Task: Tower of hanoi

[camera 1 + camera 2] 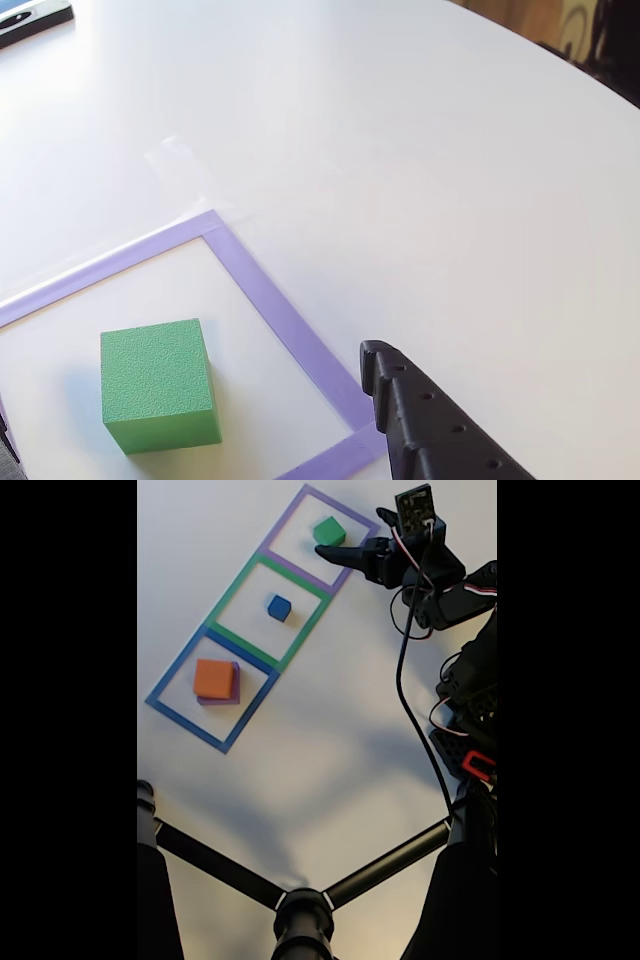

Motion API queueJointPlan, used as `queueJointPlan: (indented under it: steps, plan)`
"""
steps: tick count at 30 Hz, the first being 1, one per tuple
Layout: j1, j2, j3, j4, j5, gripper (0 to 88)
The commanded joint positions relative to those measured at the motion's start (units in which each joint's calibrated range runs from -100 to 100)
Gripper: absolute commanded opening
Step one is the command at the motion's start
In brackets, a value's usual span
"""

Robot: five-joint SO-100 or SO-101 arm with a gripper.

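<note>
The green foam cube [158,386] sits alone inside the purple tape square [268,296], free beside the claw [322,550]; whether that is spread, I cannot tell.

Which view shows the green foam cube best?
The other view: the green foam cube sits large and unobstructed, top and front faces visible, inside the purple tape square. In the fixed view the cube is small and distant, with the gripper right beside it.
</note>
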Motion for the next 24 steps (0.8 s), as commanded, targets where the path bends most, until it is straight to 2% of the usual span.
queueJointPlan:
  steps: [1, 10, 21, 24]
  plan:
    - [-1.59, 5.21, -4.24, -5.73, 0.0, 46.0]
    - [-4.19, 17.55, -10.78, -12.28, 0.0, 46.0]
    - [-6.4, 23.96, -16.78, -12.93, 0.0, 45.4]
    - [-6.85, 24.36, -17.23, -12.77, 0.0, 41.7]
